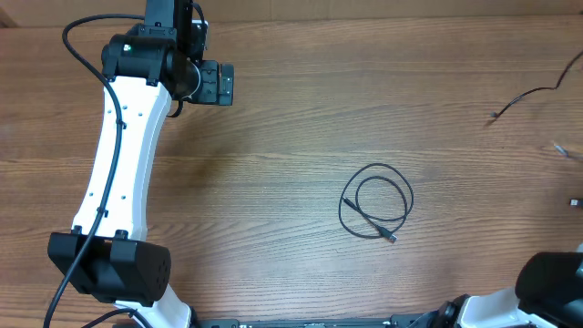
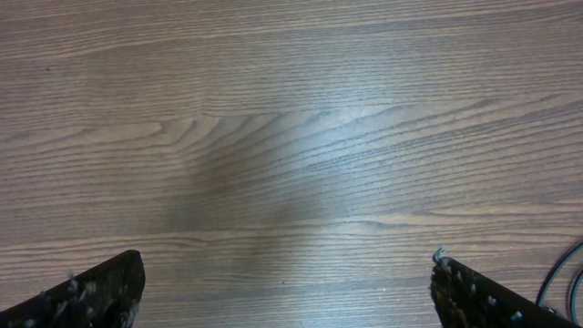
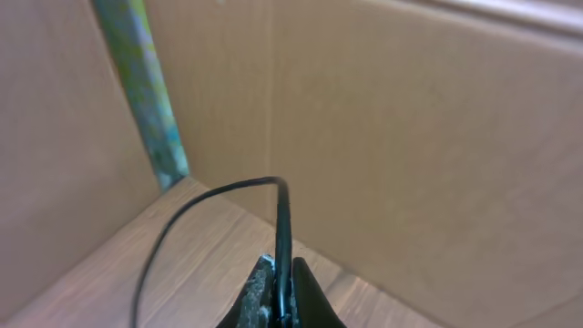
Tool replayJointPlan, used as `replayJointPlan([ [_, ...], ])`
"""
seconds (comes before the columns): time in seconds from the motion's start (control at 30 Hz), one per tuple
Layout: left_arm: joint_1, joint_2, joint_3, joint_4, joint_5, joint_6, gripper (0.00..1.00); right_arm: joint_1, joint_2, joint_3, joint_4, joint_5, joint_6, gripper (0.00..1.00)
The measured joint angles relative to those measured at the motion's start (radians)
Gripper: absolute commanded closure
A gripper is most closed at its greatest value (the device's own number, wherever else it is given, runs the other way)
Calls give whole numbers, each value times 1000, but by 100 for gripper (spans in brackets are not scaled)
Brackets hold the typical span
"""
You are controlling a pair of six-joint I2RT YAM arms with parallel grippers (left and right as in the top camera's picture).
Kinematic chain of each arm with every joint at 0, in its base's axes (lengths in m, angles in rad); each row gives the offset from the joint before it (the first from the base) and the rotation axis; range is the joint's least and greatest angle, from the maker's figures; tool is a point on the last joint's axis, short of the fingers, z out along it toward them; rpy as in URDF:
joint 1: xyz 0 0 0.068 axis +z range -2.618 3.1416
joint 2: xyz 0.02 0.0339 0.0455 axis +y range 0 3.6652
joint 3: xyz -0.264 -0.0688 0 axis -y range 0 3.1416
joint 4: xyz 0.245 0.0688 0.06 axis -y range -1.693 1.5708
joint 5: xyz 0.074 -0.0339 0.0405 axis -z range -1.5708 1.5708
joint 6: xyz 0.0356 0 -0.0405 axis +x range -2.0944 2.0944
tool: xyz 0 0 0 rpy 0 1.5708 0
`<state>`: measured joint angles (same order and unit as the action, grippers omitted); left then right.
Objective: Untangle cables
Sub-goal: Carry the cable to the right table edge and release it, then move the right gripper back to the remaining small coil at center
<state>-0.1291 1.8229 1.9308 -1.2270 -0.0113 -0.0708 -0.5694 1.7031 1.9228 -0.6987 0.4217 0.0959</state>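
Observation:
One thin black cable [image 1: 378, 202] lies in a loose loop on the wooden table, right of centre, its small plug end at the loop's lower right. A second thin cable [image 1: 526, 95] runs from a free end at the far right off the right edge. In the right wrist view my right gripper [image 3: 284, 270] is shut on a thin black cable [image 3: 219, 193] that rises from the jaws and arcs down to the left. This gripper is outside the overhead view. My left gripper [image 1: 219, 83] hovers at the far left, open, and its fingers [image 2: 109, 290] have only bare wood between them.
Small plug ends [image 1: 561, 148] lie near the right edge. The right arm's base [image 1: 552, 282] sits at the lower right, the white left arm [image 1: 118, 164] along the left side. Brown cardboard walls [image 3: 410, 137] stand behind the right gripper.

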Motion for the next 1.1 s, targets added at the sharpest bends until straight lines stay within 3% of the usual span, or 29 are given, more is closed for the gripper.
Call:
replayJointPlan([
  [0.23, 0, 0, 0, 0, 0, 0, 0, -98, 89, 0, -1, -160, 41, 96],
  [0.97, 0, 0, 0, 0, 0, 0, 0, -104, 293, 0, -95, -256, 58, 95],
  [1.1, 0, 0, 0, 0, 0, 0, 0, -117, 349, 0, -114, -261, 76, 55],
])
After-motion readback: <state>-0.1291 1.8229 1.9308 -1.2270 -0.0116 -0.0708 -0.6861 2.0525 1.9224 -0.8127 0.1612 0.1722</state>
